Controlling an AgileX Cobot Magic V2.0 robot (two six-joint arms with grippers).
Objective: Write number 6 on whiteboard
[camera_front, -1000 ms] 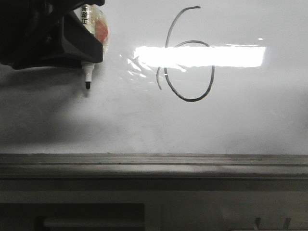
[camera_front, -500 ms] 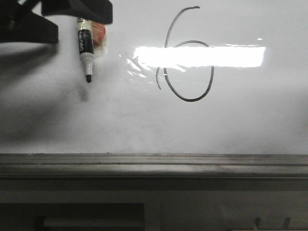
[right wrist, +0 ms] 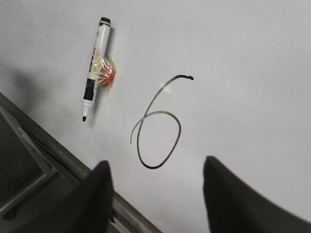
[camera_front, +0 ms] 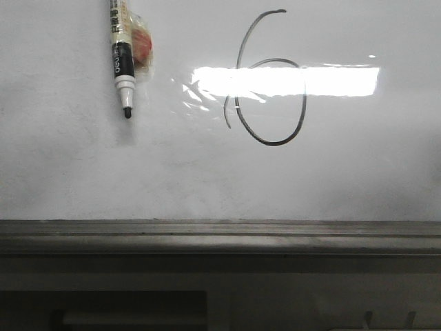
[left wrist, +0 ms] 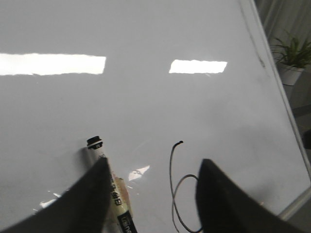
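Left gripper (left wrist: pixel 150 194): jaws spread apart and empty; the marker (left wrist: pixel 112 187) lies on the board well clear of the fingers, not pinched. Right gripper (right wrist: pixel 156 194): jaws likewise spread, holding nothing, hovering clear above the whiteboard (right wrist: pixel 252 58). The marker (camera_front: pixel 122 58) lies flat on the whiteboard (camera_front: pixel 331 179), uncapped, tip pointing toward the grey ledge (camera_front: pixel 220 234), with a reddish blob under clear wrap (camera_front: pixel 141 43) fixed to its barrel. The number 6 (camera_front: pixel 269 83) stands well apart from the marker, on the side away from the board's left edge: tall stem, closed loop, a short stray tail beside the loop; a bright glare band (camera_front: pixel 286 81) crosses it. The figure judged complete. Risks noted: a left finger coming back to the marker could nudge it, rolling it so the bare tip drags a stray line; an exposed tip resting on the surface may blot; either gripper sweeping low over the 6 (right wrist: pixel 158 131) could smear it.
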